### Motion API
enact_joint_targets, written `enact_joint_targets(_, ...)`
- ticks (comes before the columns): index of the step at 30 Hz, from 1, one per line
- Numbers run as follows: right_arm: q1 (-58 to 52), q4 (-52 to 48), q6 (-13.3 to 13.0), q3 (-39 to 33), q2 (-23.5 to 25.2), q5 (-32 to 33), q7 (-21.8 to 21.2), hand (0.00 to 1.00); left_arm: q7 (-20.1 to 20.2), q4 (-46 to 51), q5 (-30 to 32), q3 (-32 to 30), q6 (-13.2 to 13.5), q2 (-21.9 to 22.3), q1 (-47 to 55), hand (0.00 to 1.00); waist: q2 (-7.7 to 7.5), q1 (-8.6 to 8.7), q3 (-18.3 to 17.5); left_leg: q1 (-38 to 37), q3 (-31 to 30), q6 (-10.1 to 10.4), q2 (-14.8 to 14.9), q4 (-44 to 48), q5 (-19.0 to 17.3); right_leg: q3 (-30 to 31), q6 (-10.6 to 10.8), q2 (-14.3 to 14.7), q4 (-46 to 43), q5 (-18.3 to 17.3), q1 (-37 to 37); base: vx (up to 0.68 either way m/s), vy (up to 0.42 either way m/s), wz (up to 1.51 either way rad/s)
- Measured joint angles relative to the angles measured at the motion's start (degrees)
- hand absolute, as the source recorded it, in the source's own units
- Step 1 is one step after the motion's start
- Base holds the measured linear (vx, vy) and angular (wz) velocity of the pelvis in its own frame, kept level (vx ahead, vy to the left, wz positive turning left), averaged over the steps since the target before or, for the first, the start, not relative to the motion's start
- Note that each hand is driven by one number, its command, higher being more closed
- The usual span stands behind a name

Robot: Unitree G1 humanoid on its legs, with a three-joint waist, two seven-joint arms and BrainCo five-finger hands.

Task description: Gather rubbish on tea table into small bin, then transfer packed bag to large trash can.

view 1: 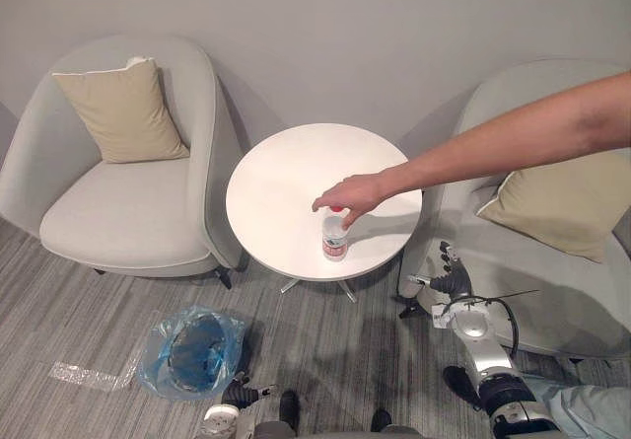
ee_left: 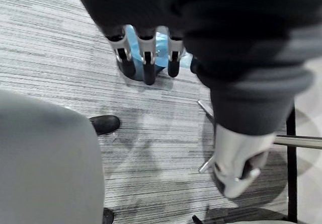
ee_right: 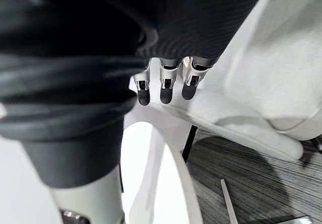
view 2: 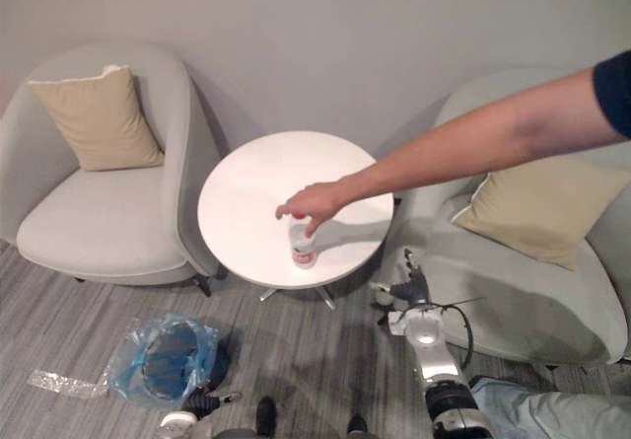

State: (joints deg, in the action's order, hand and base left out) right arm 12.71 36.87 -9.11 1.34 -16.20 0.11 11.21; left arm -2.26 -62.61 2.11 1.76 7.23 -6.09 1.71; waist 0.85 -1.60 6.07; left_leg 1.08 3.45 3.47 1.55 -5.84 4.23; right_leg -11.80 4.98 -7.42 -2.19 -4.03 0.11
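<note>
A small clear bottle (view 1: 334,238) with a red cap stands near the front edge of the round white tea table (view 1: 286,178). A person's hand (view 1: 347,197) reaches in from the right and grips its top. The small bin (view 1: 192,352), lined with a blue bag, sits on the carpet left of the table's foot. My left hand (view 1: 240,397) hangs low by the bin, fingers (ee_left: 146,63) straight and holding nothing. My right hand (view 1: 451,279) hovers beside the table's right edge, fingers (ee_right: 163,85) relaxed and holding nothing.
Grey armchairs with beige cushions flank the table: one at left (view 1: 118,182), one at right (view 1: 552,252). A crumpled clear wrapper (view 1: 84,375) lies on the carpet left of the bin. The table's metal legs (view 1: 345,289) spread beneath it.
</note>
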Motion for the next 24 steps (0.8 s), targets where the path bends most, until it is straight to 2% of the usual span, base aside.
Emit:
enact_joint_targets(13,2.46,-0.15,-0.72,5.58,-2.8,-0.2,-2.77,0.0,0.09,1.06,0.12,1.74,0.86,-0.51,0.0,0.0,-0.29,-0.11,0.91,0.17,-1.56,-0.12,-0.28,0.03,-0.19,0.08,0.0,-0.07,0.36,0.04,1.03,0.04,-0.001,0.05)
enact_joint_targets(15,2.48,-0.45,-0.84,8.51,-4.24,-1.53,-3.72,0.0,0.1,1.16,0.11,2.04,0.96,-0.52,0.0,0.0,-0.19,-0.25,1.01,0.17,-1.57,-0.11,-0.36,0.03,-0.2,0.13,0.0,-0.18,0.26,0.03,0.97,-0.05,0.006,-0.01)
enact_joint_targets(24,4.94,-2.49,-1.64,13.6,-6.57,-4.55,-4.59,0.0,0.13,1.61,0.1,2.16,1.77,-0.5,-0.02,0.0,0.35,-0.54,1.96,0.99,-2.58,-0.25,-0.89,0.07,-0.03,-0.17,0.63,-0.75,-0.71,-0.66,0.0,-0.04,0.008,0.04)
